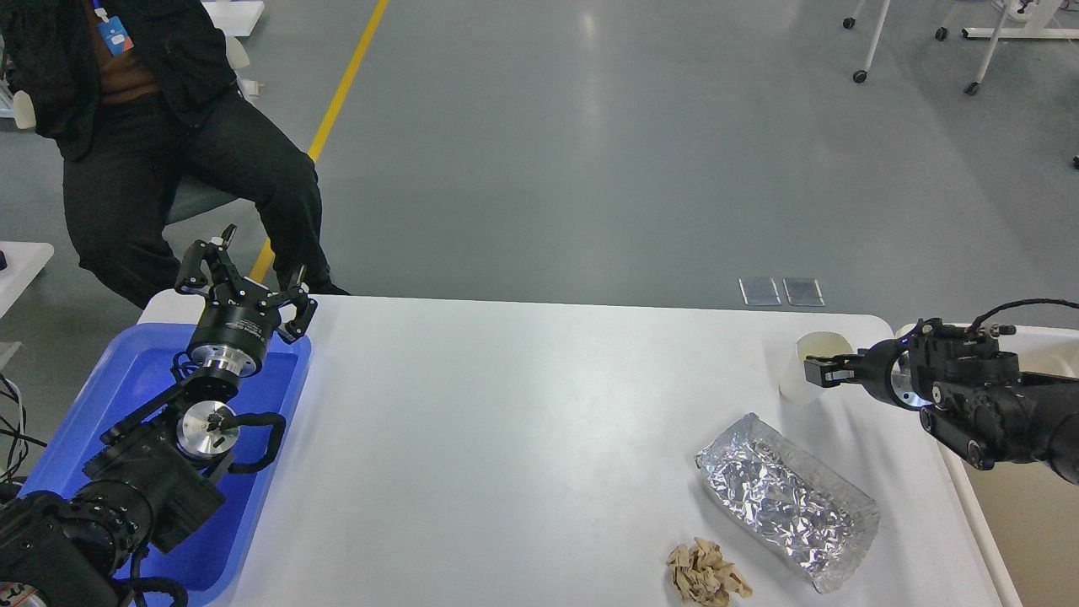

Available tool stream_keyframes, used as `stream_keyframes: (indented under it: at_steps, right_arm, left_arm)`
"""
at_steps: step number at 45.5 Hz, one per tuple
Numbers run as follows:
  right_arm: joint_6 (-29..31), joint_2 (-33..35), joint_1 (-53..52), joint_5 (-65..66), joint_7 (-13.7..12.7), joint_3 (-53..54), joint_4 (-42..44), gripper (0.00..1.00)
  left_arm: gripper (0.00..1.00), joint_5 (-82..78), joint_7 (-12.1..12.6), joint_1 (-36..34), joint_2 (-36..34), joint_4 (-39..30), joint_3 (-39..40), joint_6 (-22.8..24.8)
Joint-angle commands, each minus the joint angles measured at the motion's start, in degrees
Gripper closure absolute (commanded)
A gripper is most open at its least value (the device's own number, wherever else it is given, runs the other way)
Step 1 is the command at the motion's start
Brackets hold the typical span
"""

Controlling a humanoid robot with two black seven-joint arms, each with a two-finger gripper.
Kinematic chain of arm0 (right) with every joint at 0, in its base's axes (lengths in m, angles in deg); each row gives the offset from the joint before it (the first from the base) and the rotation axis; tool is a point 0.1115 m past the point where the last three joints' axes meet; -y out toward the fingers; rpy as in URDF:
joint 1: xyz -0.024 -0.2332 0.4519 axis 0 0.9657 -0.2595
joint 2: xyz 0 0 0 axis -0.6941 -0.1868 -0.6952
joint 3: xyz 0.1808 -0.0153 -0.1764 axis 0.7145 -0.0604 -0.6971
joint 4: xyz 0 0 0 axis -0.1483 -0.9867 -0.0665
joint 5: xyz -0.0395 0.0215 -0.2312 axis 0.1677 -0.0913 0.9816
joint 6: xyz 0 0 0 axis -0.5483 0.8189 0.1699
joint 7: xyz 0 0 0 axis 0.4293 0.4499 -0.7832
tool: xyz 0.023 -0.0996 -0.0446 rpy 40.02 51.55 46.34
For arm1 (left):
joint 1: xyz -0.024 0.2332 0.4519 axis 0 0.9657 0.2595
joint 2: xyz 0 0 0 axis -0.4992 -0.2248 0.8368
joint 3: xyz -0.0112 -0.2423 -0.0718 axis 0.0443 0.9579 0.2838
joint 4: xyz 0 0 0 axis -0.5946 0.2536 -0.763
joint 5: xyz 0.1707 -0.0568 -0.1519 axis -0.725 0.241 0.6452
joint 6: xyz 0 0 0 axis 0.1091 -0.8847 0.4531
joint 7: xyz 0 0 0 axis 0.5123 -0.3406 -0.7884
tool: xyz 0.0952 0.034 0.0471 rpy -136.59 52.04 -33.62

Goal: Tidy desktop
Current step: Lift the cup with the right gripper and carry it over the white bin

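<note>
The white desktop (523,421) carries a white paper cup (799,379) at the far right, a crumpled foil tray (788,497) in front of it, and a brown crumpled paper wad (706,575) near the front edge. My right gripper (819,371) reaches in from the right and pinches the cup's right rim; the cup leans slightly right. My left gripper (251,270) is open and empty, raised over the far end of the blue tray (126,371).
The blue tray lies on the desktop's left end, under my left arm. A beige bin (1028,506) stands beyond the right edge. A person in black (169,152) sits behind the far left corner. A grey floor lies beyond the table.
</note>
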Motion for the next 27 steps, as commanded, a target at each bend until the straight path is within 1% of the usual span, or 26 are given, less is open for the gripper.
stream_keyframes:
  at_steps: [1,2,3,6,19,27]
  right_arm:
    - [0.4,0.0,0.2,0.3,0.1,-0.6,0.2,0.86]
    - [0.6,0.0,0.2,0.3,0.1,-0.6,0.2,0.92]
    - [0.9,0.1,0.2,0.3,0.1,-0.6,0.2,0.95]
    - [1.3,0.2,0.2,0.3,0.1,-0.6,0.2,1.0]
    - [1.5,1.1,-0.5,0.0,0.6,-0.6,0.2,1.0]
    - [1.6,2.2,-0.8,-0.3,3.6,-0.6,0.0,1.0]
  left_arm:
    - [0.0,0.0,0.0,0.0,0.0,0.0,0.0,0.1]
    - [0.0,0.0,0.0,0.0,0.0,0.0,0.0,0.0]
    - [0.0,0.0,0.0,0.0,0.0,0.0,0.0,0.1]
    - [0.0,0.0,0.0,0.0,0.0,0.0,0.0,0.1]
    - [0.0,0.0,0.0,0.0,0.0,0.0,0.0,0.0]
    - [0.0,0.0,0.0,0.0,0.0,0.0,0.0,0.1]
